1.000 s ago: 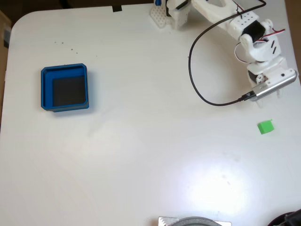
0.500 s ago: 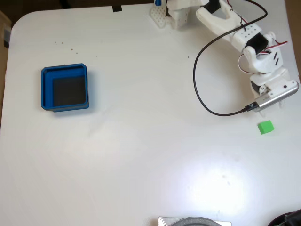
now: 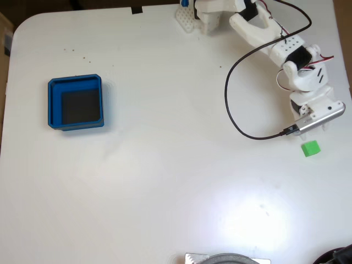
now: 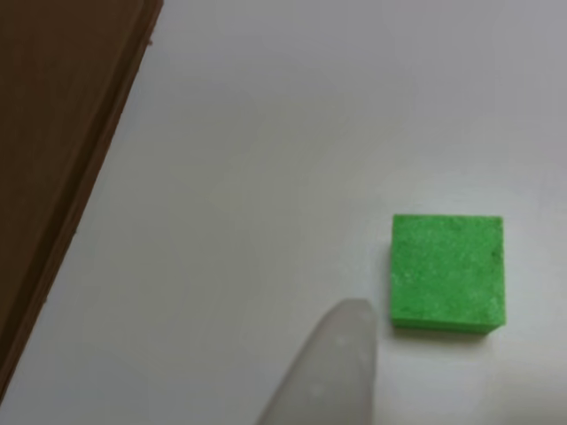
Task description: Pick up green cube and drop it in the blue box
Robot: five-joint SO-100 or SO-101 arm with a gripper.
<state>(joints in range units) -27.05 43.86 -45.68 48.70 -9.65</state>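
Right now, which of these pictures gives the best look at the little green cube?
The other view: the green cube shows large there, its top face and front edge sharp, lying flat on the white table beside a pale fingertip. The fixed view shows it as a small green square near the table's right edge, just below the arm.

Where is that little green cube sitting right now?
In the fixed view the green cube lies on the white table at the far right, just below the arm's tool and far from the blue box at left.
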